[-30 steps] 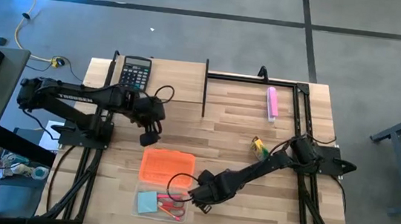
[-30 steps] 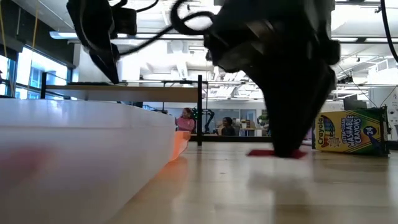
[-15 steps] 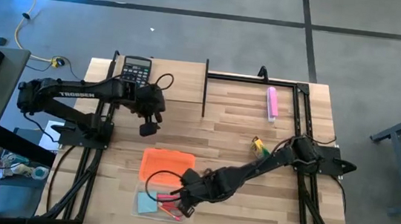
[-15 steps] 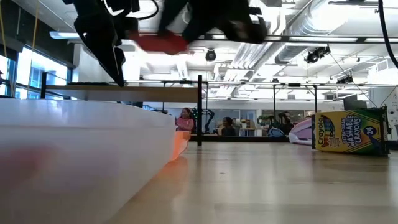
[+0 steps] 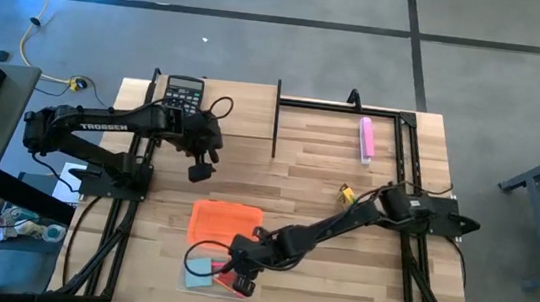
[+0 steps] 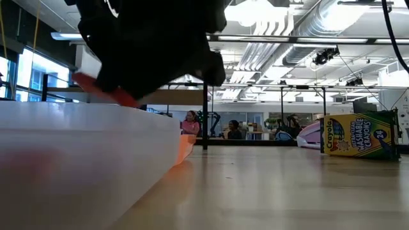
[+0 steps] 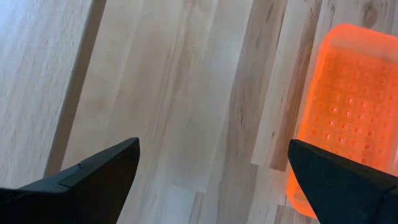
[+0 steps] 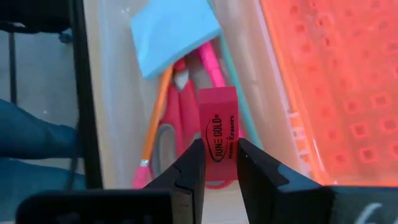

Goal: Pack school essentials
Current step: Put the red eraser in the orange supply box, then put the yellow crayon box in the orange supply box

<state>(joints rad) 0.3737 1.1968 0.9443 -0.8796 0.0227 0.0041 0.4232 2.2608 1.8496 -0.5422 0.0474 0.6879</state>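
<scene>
Moved since a second ago: right gripper (image 8: 216, 163), formerly low on the bare counter (image 5: 378, 273) beside the clear bin, is now hanging over that clear bin (image 5: 190, 281) at the counter's near edge, its arm stretching long and low across the counter from its base. Jaws are pinching a red eraser (image 8: 219, 132) by one short end, its long axis running straight out from the fingertips, printed face showing. Lying in the bin below: light-blue notepad (image 8: 174, 32), red-handled scissors (image 8: 175, 134), an orange pencil (image 8: 157, 121). Orange lid (image 5: 225, 222) is resting just beside the bin. Left gripper (image 5: 199, 173) is waiting above bare counter near the black calculator (image 5: 182, 94), jaws spread wide.
</scene>
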